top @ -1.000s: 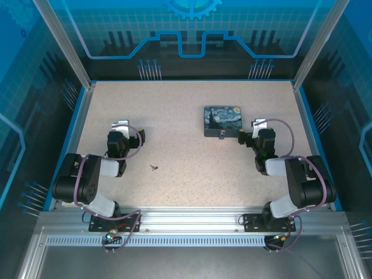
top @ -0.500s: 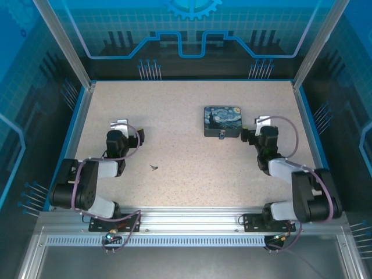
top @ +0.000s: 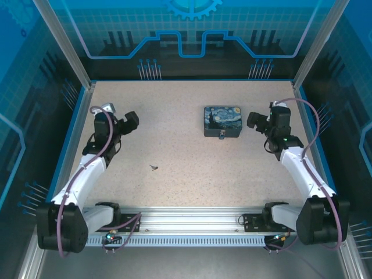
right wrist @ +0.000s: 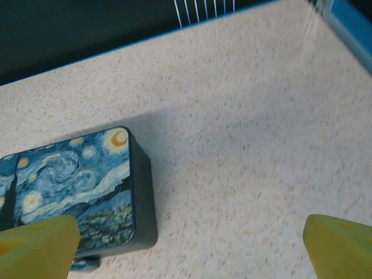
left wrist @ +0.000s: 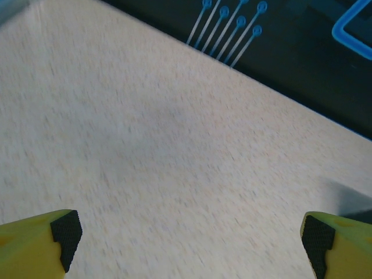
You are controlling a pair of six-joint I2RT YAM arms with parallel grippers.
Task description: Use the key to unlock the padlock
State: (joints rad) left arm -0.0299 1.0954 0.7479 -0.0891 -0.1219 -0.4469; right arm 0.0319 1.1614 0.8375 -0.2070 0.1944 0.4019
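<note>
Nearest my bases, the key (top: 153, 167) lies flat on the speckled table (top: 192, 192), left of centre in the top view, with nothing gripping it. Farther up, the padlock (top: 221, 137) sits at the near face of the starry box (top: 222, 118), right of centre. My left gripper (top: 129, 121) hovers at upper left, jaws wide apart over bare table, well apart from the key. My right gripper (top: 256, 120), jaws likewise spread and empty, hangs just right of the box. The risk I judge greatest is the key. Thin and flat, it could skid or flip from my fingertips, and a nudged box would shift the padlock.
</note>
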